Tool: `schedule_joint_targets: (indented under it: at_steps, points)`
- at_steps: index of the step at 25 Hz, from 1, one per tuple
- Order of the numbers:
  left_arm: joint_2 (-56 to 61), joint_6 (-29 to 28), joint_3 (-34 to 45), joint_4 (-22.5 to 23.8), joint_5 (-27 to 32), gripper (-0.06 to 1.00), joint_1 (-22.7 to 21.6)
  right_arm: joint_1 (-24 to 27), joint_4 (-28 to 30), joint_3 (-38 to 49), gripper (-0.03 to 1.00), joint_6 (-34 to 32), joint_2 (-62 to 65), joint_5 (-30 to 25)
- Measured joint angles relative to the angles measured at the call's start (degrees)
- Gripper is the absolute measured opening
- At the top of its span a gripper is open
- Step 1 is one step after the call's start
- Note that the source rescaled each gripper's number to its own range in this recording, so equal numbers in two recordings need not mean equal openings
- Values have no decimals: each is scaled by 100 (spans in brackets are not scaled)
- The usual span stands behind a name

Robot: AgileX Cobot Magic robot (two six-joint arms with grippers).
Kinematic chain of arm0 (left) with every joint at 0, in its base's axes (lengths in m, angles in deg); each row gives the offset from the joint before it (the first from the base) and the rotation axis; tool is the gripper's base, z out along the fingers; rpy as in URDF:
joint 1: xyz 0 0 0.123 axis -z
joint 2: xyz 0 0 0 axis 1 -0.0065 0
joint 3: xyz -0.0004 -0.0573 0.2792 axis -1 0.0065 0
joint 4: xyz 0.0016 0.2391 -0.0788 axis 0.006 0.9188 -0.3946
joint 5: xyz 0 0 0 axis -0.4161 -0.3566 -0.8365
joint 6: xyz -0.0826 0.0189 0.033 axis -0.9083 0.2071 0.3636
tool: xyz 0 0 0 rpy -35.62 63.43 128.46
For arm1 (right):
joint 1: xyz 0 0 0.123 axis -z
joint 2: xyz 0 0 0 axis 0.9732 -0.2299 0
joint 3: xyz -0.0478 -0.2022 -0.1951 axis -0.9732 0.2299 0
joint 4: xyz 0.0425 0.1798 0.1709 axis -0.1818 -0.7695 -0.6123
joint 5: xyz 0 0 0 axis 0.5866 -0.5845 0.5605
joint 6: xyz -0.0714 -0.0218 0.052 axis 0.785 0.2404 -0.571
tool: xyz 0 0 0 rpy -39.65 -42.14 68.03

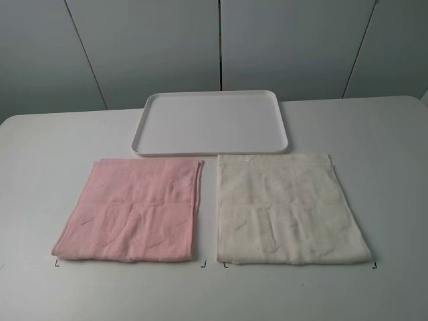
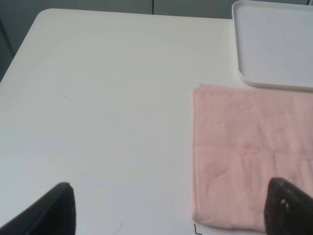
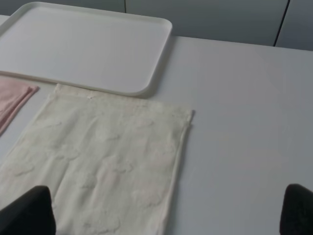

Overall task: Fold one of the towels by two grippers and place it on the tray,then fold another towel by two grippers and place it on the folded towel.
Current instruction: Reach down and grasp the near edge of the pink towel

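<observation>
The pale pink towel lies spread flat on the white table at front left, and the slightly larger cream towel lies flat to its right. Behind both sits the white tray, with nothing on it. Neither gripper shows in the exterior high view. In the left wrist view my left gripper stands open, its fingertips wide apart near the pink towel's front left corner. In the right wrist view my right gripper is open over the cream towel's right part, holding nothing.
Small black corner marks on the table outline the front corners of each towel. Grey wall panels stand behind the table's far edge. The tray appears beyond the pink towel, and the tray beyond the cream one.
</observation>
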Motion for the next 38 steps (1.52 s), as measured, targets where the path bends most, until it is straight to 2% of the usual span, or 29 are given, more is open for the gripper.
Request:
schedule_joint_targets:
  at_steps: [38]
  points:
    - [0,0,0,0,0,99,0,0,0,0,100,0,0,0]
